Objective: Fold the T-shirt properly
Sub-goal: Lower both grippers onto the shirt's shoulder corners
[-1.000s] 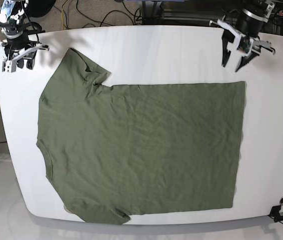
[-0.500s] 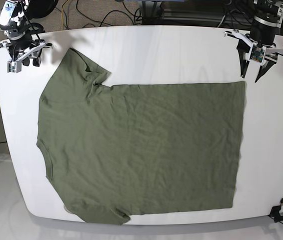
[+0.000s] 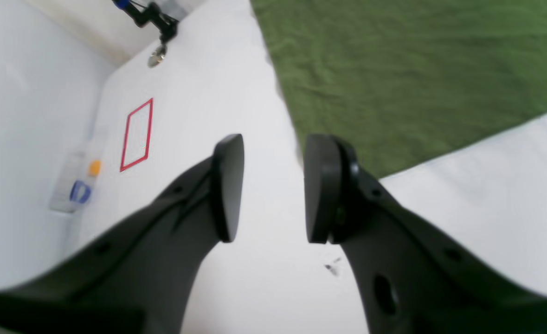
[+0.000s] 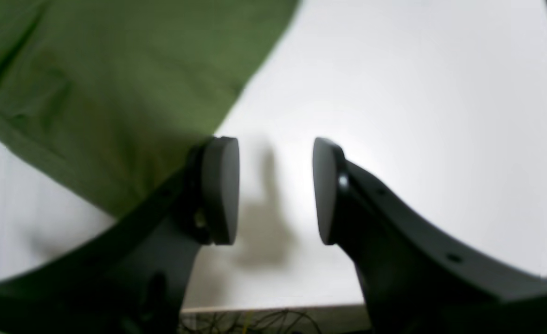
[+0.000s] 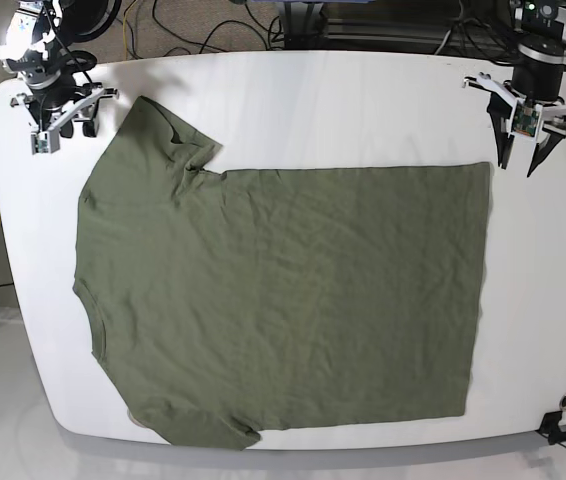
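The shirt [image 5: 283, 290] lies flat on the white bench [image 5: 313, 100], unfolded, collar toward my right arm's end. Both my jaws stand open and empty: my left gripper [image 5: 523, 165] hangs just beyond the shirt's hem corner, my right gripper [image 5: 61, 128] just outside its sleeve. To do this well, I judge each should come down on its nearest shirt edge and pinch one layer only. The cloth is olive cotton, matte, finely creased; the bench is smooth.
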`<move>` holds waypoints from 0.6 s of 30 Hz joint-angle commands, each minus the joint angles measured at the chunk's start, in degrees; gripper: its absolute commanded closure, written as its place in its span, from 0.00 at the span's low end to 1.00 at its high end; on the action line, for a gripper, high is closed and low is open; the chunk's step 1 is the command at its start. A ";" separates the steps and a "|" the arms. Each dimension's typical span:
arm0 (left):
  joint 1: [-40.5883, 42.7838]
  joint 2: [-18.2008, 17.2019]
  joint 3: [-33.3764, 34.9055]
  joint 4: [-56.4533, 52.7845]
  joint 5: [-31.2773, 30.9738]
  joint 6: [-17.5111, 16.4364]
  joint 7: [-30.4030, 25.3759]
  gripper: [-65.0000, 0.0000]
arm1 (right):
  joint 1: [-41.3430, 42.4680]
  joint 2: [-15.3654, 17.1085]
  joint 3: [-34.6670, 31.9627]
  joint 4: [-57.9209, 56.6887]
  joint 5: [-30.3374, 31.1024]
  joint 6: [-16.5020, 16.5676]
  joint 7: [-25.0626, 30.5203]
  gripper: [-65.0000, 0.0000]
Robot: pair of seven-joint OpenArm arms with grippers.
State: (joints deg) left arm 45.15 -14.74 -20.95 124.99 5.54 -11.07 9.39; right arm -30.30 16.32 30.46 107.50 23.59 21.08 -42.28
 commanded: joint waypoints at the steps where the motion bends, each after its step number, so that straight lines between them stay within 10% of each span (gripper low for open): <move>1: -0.63 -0.37 -0.41 -0.36 -0.14 0.64 -1.12 0.67 | -0.13 1.75 -1.72 0.69 0.15 0.25 0.84 0.63; 18: -7.78 -2.09 12.52 -10.48 1.30 0.56 3.93 0.65 | 2.08 6.06 -26.38 0.95 -12.15 2.13 0.36 0.65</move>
State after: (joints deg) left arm 37.26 -15.57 -8.75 114.04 6.68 -11.29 14.11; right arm -28.42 21.65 4.78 107.37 12.45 23.40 -42.52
